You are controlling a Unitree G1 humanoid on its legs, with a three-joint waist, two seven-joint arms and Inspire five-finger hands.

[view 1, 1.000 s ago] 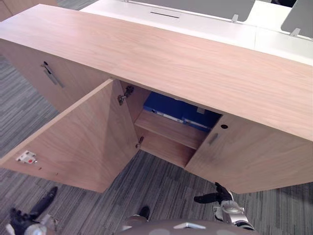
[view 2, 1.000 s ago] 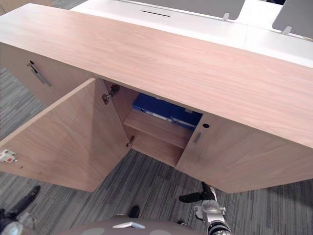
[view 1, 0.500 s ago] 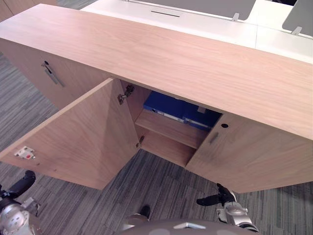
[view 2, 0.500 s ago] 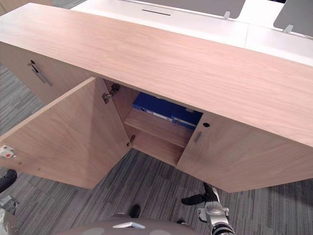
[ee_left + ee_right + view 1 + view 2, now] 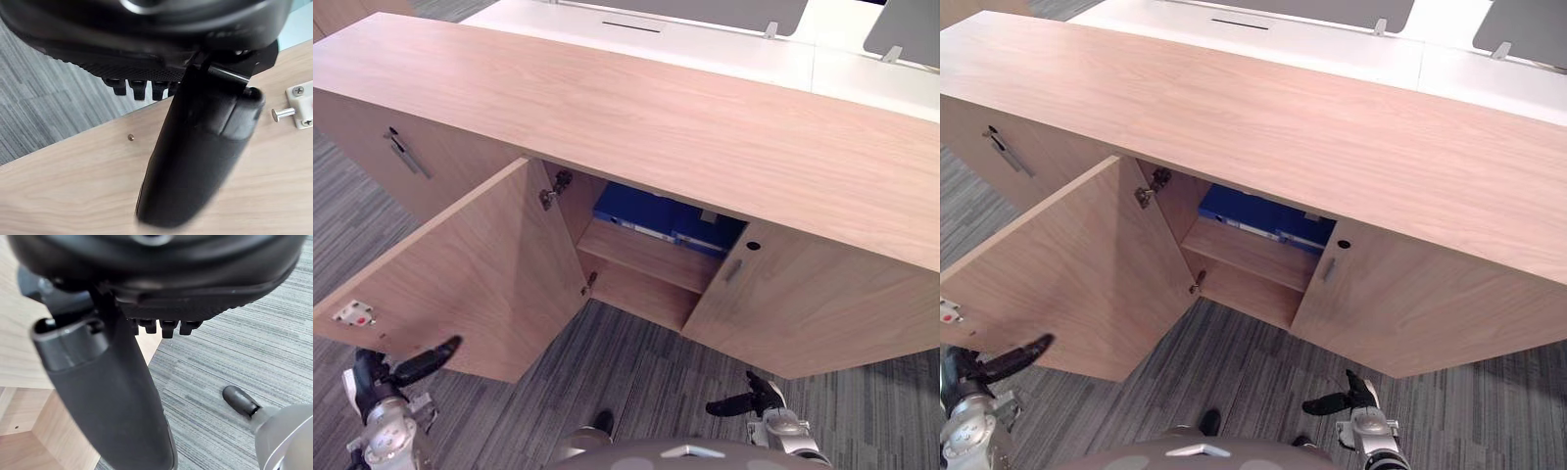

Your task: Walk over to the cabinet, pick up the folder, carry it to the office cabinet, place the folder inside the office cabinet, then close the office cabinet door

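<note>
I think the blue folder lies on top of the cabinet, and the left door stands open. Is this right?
Not quite: the left eye view shows the blue folder inside the cabinet, on its shelf. The left door does stand open.

The left hand and right hand are black, each on a rounded silver-grey wrist. Close up, each thumb is a thick, smooth black cylinder with a rounded tip. The fingers show as short notched stubs, perhaps foreshortened, under a ribbed palm edge.
</note>
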